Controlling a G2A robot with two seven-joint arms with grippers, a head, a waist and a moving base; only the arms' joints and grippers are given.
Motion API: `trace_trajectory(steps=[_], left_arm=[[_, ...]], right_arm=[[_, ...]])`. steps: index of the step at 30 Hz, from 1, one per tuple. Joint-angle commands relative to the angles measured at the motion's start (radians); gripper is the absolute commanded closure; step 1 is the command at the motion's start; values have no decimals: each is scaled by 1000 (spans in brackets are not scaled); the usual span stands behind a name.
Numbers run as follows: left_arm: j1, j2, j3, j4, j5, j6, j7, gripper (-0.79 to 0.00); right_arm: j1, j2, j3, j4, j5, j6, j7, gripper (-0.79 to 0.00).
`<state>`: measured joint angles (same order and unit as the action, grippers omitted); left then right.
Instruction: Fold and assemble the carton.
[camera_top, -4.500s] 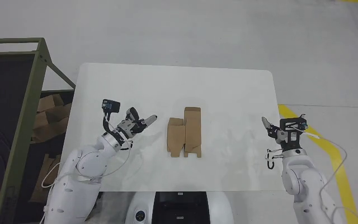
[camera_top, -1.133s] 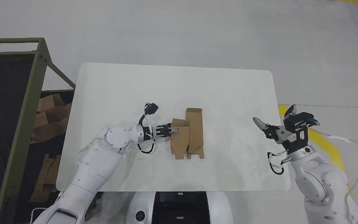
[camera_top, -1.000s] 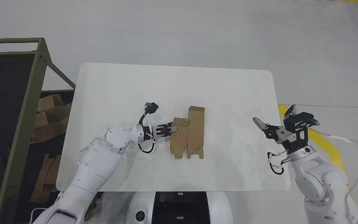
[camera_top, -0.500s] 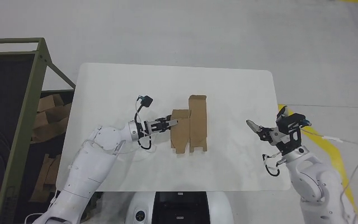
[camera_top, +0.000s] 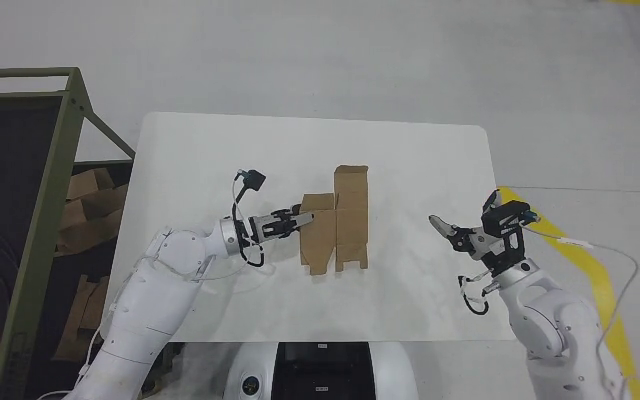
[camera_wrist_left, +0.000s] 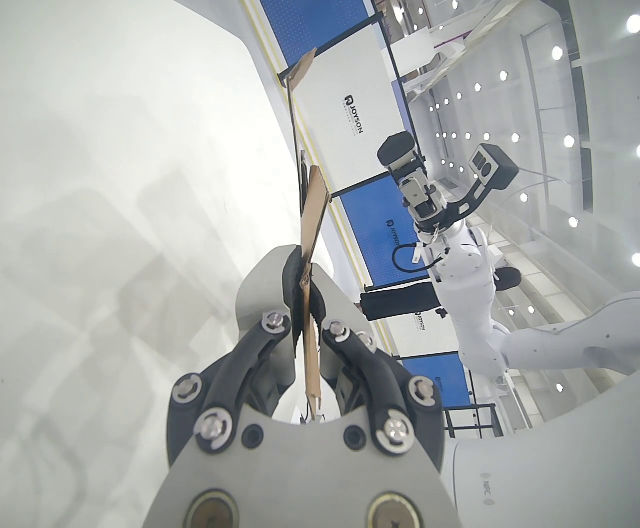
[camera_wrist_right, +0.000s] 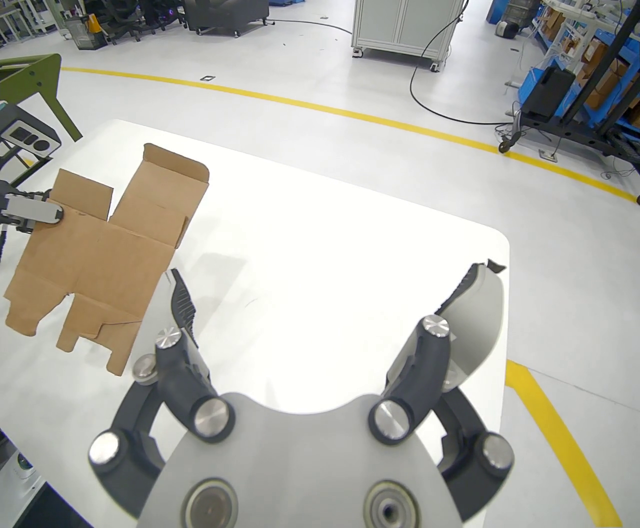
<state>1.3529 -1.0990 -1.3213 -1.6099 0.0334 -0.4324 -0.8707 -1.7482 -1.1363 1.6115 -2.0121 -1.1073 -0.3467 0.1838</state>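
A flat, unfolded brown carton (camera_top: 335, 222) is held a little above the middle of the white table (camera_top: 200, 150). My left gripper (camera_top: 293, 216) is shut on the carton's left edge. In the left wrist view the carton (camera_wrist_left: 311, 235) stands edge-on between the pads of the left gripper (camera_wrist_left: 303, 285). My right gripper (camera_top: 445, 231) hangs open over the table's right side, apart from the carton, with nothing between its fingers. The right wrist view has the carton (camera_wrist_right: 100, 255) lifted off the table, ahead of the open right gripper (camera_wrist_right: 330, 290).
A green metal frame (camera_top: 55, 150) with cardboard scraps (camera_top: 90, 205) inside stands off the table's left side. A yellow floor line (camera_top: 580, 270) runs beyond the right edge. Bare table lies around the carton.
My left gripper closed on the carton's left edge and lifted it, shifting it slightly up and right. My right gripper moved left, nearer the carton, still open.
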Motion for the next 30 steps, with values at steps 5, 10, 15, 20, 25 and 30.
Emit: trace_trajectory(steps=[5,10,15,20,25,30], left_arm=[[-6,-1,-2,-36,-24,-14,46,0],[-13,0,-10,-62,-20,-77,87,0],[-16,1,-9,-76,-13,-130,113,0],[-2,4,-12,-79,-15,-165,124,0],[11,8,-17,-70,-64,-190,114,0],[2,11,-11,-61,-99,-219,95,0]], right_arm=[[-2,-7,-48,0,69,19,3,-785],[25,-9,-123,-20,194,-56,88,-785],[67,-10,-170,-10,388,-104,187,-785],[80,-8,-167,-11,387,-90,233,-785],[80,-8,-167,-11,387,-90,233,-785],[96,-11,-207,37,555,-69,298,-785]])
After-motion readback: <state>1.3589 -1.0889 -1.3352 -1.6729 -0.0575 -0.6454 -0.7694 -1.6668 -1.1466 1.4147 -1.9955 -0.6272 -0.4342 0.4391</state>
